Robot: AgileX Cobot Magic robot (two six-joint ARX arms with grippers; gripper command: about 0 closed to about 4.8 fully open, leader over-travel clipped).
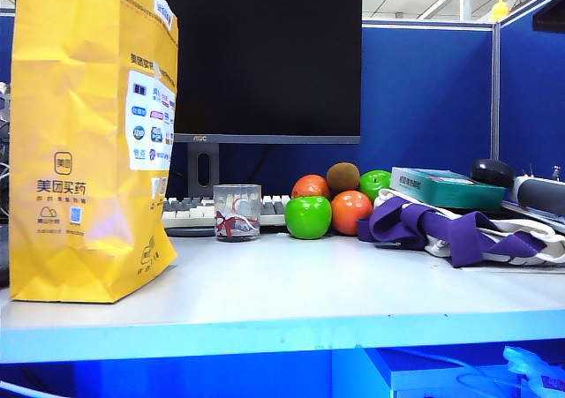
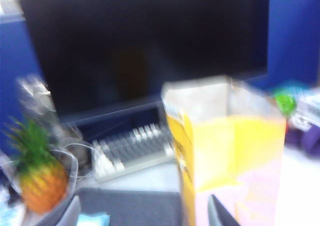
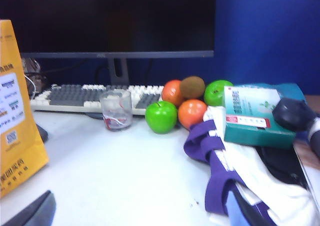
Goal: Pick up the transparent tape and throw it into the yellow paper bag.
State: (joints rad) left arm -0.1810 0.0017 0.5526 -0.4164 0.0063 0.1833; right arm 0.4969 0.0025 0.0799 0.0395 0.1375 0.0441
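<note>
The transparent tape shows in no view. The yellow paper bag point(image 1: 88, 133) stands upright at the table's left, its top open. The blurred left wrist view looks at the bag point(image 2: 235, 146) from above its open mouth. My left gripper point(image 2: 145, 215) is open, with nothing between its fingers, and one dark fingertip point(image 2: 221, 215) lies in front of the bag's wall. My right gripper point(image 3: 140, 217) hangs open over bare table between the bag point(image 3: 15, 110) and the purple cloth. Neither gripper appears in the exterior view.
A monitor point(image 1: 256, 54) and keyboard point(image 1: 190, 213) stand at the back. In front are a glass cup point(image 1: 237, 212), green apples point(image 1: 307, 217), oranges point(image 1: 350, 211) and a kiwi point(image 1: 342, 176). A purple-white cloth point(image 1: 450, 230), teal box point(image 1: 446, 188) and mouse point(image 1: 492, 172) fill the right. A pineapple point(image 2: 40, 178) stands left of the bag.
</note>
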